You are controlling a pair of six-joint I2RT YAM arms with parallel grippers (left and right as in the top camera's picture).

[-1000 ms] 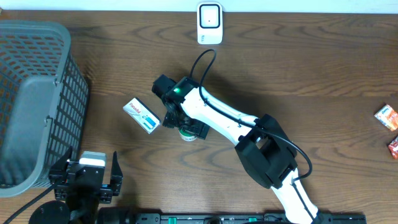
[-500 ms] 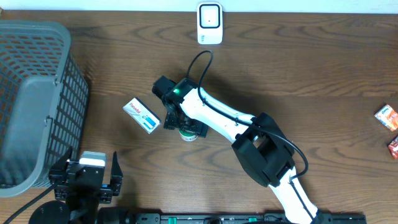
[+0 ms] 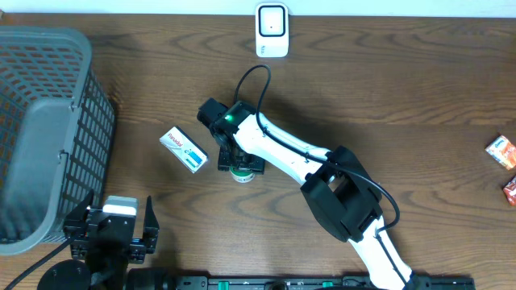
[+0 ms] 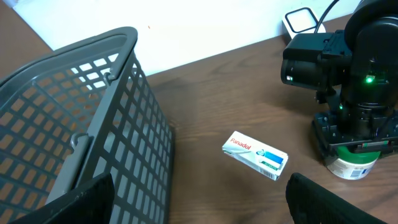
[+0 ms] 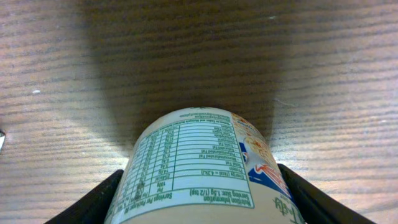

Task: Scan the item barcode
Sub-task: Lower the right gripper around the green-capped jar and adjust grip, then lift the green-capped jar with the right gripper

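A small white bottle [image 3: 242,172] with a green-printed label stands on the wooden table, directly under my right wrist. In the right wrist view the bottle [image 5: 199,165] fills the space between the jaws, nutrition table facing the camera. My right gripper [image 5: 200,179] has both black fingers pressed against its sides. From the left wrist view the bottle [image 4: 352,167] pokes out below the right gripper [image 4: 357,134]. The white scanner [image 3: 272,30] stands at the table's far edge. My left gripper [image 4: 201,202] hangs open at the near left, holding nothing.
A white and blue Panadol box [image 3: 184,150] lies just left of the bottle. A large grey mesh basket [image 3: 48,129] fills the left side. Two orange packets [image 3: 501,151] lie at the far right edge.
The right gripper's fingers have closed in onto the bottle's sides. The left arm has stayed where it was.
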